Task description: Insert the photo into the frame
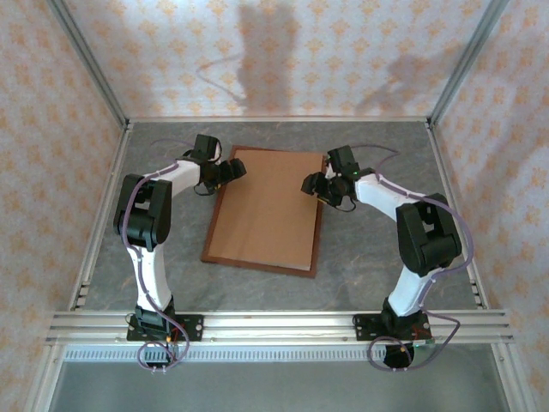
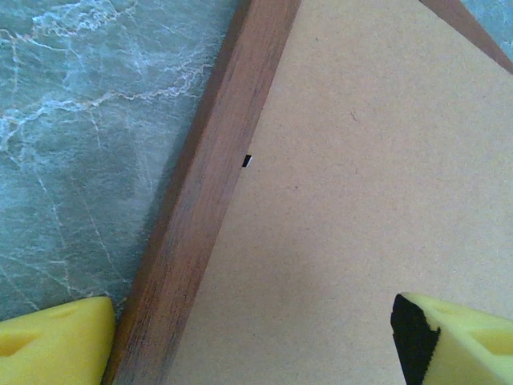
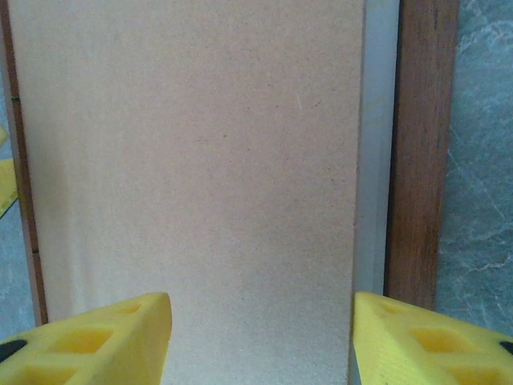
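The frame point(image 1: 214, 225), thin dark reddish-brown moulding, lies flat mid-table. A plain brown backing board point(image 1: 268, 210) covers its inside, and the photo is hidden. My left gripper point(image 1: 225, 172) hovers open at the frame's far left corner. In the left wrist view its fingers point(image 2: 56, 341) straddle the moulding point(image 2: 204, 200), one over the table and one over the board point(image 2: 361, 200). My right gripper point(image 1: 316, 184) is open at the frame's far right side, above the board point(image 3: 192, 160). A pale strip point(image 3: 375, 160) shows between the board's edge and the moulding point(image 3: 421, 152).
The grey marbled tabletop point(image 1: 369, 266) surrounds the frame. Patterned walls with metal posts point(image 1: 90, 69) enclose the back and sides. An aluminium rail point(image 1: 283, 326) runs along the near edge, carrying both arm bases.
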`<move>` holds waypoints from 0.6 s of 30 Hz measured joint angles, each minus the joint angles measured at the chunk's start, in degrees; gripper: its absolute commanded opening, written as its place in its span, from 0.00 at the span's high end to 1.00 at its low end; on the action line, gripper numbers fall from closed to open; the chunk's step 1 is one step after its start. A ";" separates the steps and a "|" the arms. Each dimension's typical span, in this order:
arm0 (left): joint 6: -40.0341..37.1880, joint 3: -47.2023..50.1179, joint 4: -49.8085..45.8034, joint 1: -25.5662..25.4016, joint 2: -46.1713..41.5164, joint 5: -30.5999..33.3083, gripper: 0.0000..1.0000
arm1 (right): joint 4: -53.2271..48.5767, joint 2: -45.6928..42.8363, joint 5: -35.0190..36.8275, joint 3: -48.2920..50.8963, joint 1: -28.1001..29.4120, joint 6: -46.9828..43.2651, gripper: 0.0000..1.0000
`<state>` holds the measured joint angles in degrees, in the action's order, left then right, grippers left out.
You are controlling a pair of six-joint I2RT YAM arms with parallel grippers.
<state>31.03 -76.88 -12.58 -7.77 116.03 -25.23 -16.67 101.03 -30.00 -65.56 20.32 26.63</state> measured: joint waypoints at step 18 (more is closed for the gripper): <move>-0.72 -0.02 -0.13 -0.02 0.00 0.59 0.13 | -6.51 4.57 0.81 -6.10 0.52 -0.63 0.27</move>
<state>30.30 -76.90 -12.71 -7.79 116.03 -24.64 -23.18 105.60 -29.19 -71.66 20.84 26.00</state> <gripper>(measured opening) 0.870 0.717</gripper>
